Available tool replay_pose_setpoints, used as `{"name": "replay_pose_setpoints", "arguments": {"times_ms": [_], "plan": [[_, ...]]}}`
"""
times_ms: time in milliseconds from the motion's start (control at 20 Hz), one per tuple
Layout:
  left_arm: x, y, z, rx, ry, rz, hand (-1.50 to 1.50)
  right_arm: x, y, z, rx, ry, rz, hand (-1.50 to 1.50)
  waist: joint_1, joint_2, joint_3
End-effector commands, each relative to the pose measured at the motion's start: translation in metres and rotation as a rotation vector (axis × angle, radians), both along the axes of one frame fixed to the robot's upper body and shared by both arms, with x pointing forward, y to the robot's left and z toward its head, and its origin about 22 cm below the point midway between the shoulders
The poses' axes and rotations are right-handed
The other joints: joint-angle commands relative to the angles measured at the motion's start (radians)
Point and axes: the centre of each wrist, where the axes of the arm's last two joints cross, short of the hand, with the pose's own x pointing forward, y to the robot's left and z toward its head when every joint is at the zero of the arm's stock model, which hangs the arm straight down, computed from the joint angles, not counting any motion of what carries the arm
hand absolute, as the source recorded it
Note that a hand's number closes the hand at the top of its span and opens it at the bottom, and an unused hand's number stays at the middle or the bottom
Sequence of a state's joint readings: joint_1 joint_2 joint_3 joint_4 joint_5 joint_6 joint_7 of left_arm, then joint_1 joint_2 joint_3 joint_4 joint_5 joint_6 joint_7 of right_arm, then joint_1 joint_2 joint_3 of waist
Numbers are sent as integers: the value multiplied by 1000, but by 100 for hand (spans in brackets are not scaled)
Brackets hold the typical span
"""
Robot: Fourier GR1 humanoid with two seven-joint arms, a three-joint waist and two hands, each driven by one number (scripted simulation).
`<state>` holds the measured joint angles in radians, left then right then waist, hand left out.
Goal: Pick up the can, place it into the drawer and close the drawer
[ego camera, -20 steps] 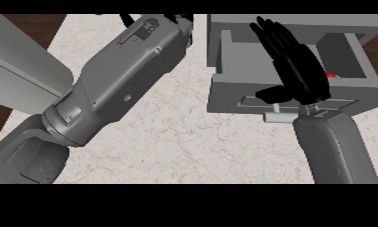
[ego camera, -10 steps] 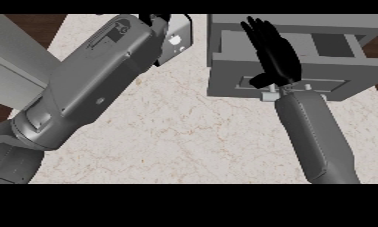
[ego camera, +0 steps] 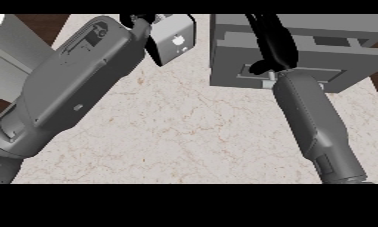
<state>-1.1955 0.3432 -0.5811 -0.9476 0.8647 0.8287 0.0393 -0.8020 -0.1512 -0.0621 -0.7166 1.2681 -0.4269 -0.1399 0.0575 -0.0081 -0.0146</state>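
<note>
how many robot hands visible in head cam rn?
2. The right robot hand lies over the drawer at upper right. The left robot hand shows only partly, at top centre-left; its fingers are mostly hidden.

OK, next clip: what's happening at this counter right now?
The robot's right hand, fingers straight, rests against the front of the grey drawer unit at the counter's far right, apparently pushing it. The left hand is mostly hidden behind its forearm near the top edge, beside a small grey box. No can shows in this view, so whether it lies inside the drawer cannot be told.
</note>
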Motion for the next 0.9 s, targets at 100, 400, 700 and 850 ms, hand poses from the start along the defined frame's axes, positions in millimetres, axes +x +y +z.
{"name": "replay_pose_setpoints", "arguments": {"times_ms": [100, 400, 700, 850], "plan": [[-3, 11, 2, 5, -16, 12, -150, 5, 1, -25, 22, -20, -49, -150, 5, 28, 17], [-16, 24, 0, -1, -11, -9, -150, 23, -27, 0, 22, -86, -105, -150, 32, 29, 17], [-19, 30, 7, 13, -14, -10, -150, 41, 2, 31, 13, -116, -102, -150, 39, 32, 17], [-21, 32, 9, 3, -28, -11, -150, 44, -1, 38, -4, -138, -129, -150, 55, 42, 16]]}}
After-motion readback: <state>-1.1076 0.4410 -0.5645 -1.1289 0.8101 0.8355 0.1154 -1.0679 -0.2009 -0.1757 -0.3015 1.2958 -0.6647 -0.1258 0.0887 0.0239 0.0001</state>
